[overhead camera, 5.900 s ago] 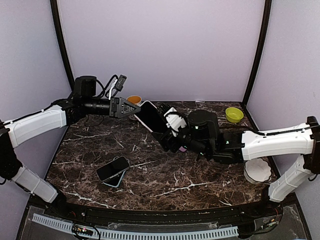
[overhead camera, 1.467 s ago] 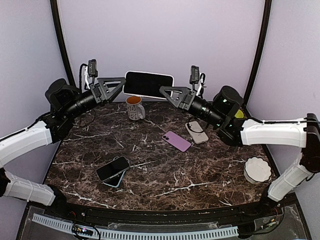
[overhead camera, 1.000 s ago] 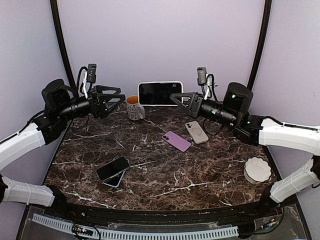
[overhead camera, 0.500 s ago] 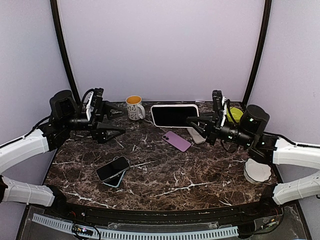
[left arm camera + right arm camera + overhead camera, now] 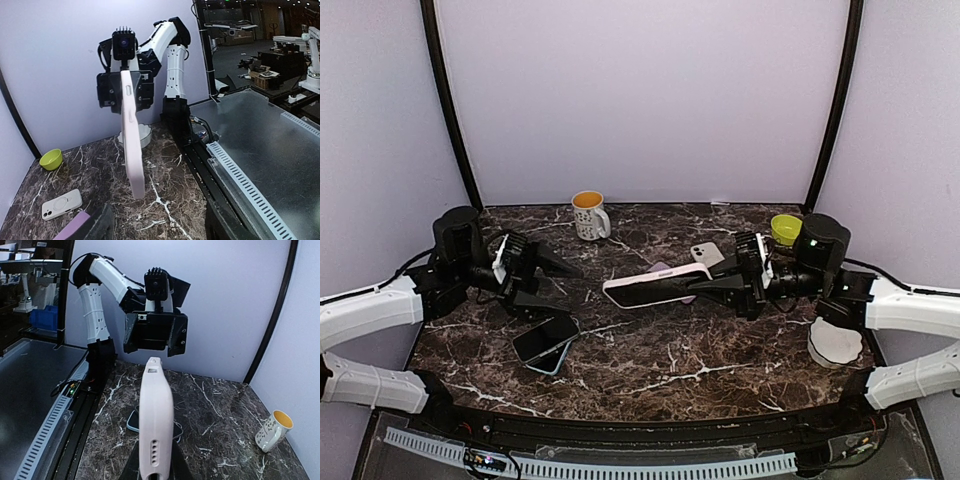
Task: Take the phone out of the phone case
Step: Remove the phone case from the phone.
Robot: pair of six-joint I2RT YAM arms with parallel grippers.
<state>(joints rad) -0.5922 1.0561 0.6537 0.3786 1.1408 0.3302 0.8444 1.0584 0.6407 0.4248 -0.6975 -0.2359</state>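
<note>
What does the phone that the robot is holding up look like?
The phone sits in a pale pink case that looks smooth and rubbery. The right hand pinches one end and holds it sideways above the marble table, nearly on edge, dark screen toward the front. Edge-on you can see side buttons and small holes at one end. The left hand is open nearby, not touching it.

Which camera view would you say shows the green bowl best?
The left wrist view: the green bowl sits whole and unobstructed. The top external view shows it smaller, edged by the right arm; the right wrist view misses it.
</note>
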